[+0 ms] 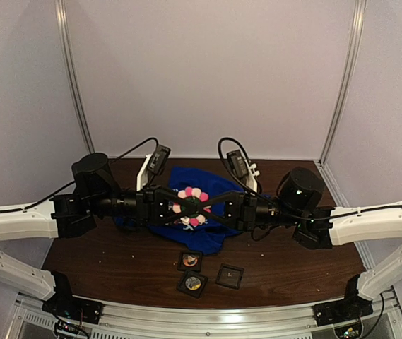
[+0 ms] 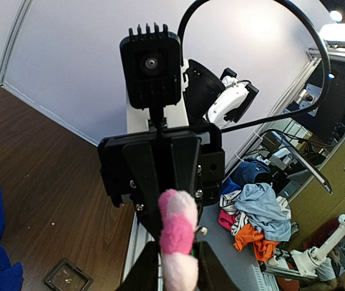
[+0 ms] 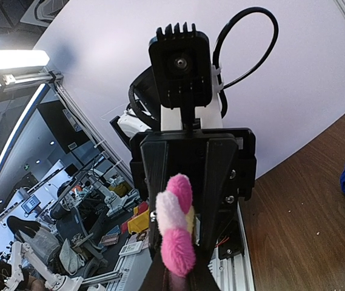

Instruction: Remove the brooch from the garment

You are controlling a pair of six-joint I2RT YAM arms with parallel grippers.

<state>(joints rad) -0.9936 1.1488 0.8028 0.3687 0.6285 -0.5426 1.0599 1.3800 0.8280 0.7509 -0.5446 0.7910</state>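
The fluffy pink-and-white flower-shaped brooch (image 1: 190, 205) sat between the two arms, over the middle of the bright royal-blue T-shirt (image 1: 190, 176) lying on the dark wooden counter (image 1: 116, 261). The left fingers (image 1: 167, 205) were clamped on its left petals and the right fingers (image 1: 218, 205) on its right petals, facing each other along a left-right line, equally near. Whether its pin was free of the cloth could not be told.

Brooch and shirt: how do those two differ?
The brooch is small; the shirt is far larger. The brooch is fluffy pink and white; the shirt is bright blue. The brooch is pinched between the left tool and the right tool; the shirt lies crumpled on the table. Both look soft.
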